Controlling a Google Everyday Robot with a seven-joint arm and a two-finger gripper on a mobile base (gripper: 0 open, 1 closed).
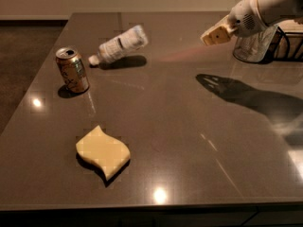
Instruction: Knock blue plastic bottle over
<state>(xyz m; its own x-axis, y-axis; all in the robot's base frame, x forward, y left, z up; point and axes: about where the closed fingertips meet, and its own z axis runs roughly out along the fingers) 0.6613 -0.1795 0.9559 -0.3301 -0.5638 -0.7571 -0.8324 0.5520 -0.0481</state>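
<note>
You can count the task as good as done: the blue plastic bottle [120, 44] lies tipped over on the tabletop [180, 126] near the orange-brown drink can [72, 70], while your gripper [218, 34] hovers well apart, open or closed impossible to tell.

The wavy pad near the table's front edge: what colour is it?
Pale yellow; the pad shows best in the camera view; the gripper hangs at upper right.

The dark glossy worktop [189, 126] carries a drink can [72, 70] at left, the blue plastic bottle [118, 44] tipped over upper left, and a yellow sponge [102, 151] lower left. The tool [215, 34] hangs above the worktop, upper right.
</note>
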